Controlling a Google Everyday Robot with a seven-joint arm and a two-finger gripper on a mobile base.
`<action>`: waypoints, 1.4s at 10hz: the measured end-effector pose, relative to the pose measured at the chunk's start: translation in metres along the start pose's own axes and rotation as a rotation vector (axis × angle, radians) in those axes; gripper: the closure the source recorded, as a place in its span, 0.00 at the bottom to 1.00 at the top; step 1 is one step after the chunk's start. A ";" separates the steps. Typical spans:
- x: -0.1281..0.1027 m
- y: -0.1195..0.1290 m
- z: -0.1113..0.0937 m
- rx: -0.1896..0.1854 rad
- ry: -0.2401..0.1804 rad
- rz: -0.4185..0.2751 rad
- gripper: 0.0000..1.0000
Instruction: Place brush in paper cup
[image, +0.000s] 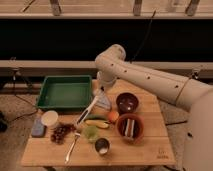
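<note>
My gripper (102, 92) hangs over the middle of the wooden table (150, 150), just right of the green tray (64, 93). It is shut on the top end of the brush (90, 107), a long whitish stick that slants down and to the left, its lower end near the banana. The paper cup (49, 118), short, wide and white, stands at the table's left side in front of the tray, well left of and below the gripper. Nothing is in the cup that I can see.
A dark bowl (127, 102) and a brown bowl (130, 127) sit to the right. An orange (113, 116), banana (97, 123), light-green cup (91, 133), dark metal cup (102, 146), silver fork (71, 147), grapes (61, 132) and blue sponge (38, 129) crowd the front.
</note>
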 end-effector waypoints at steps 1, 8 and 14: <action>0.001 0.000 0.000 0.000 0.001 0.000 1.00; -0.013 -0.025 -0.032 0.052 -0.018 -0.036 1.00; -0.076 -0.104 -0.022 0.093 -0.090 -0.183 1.00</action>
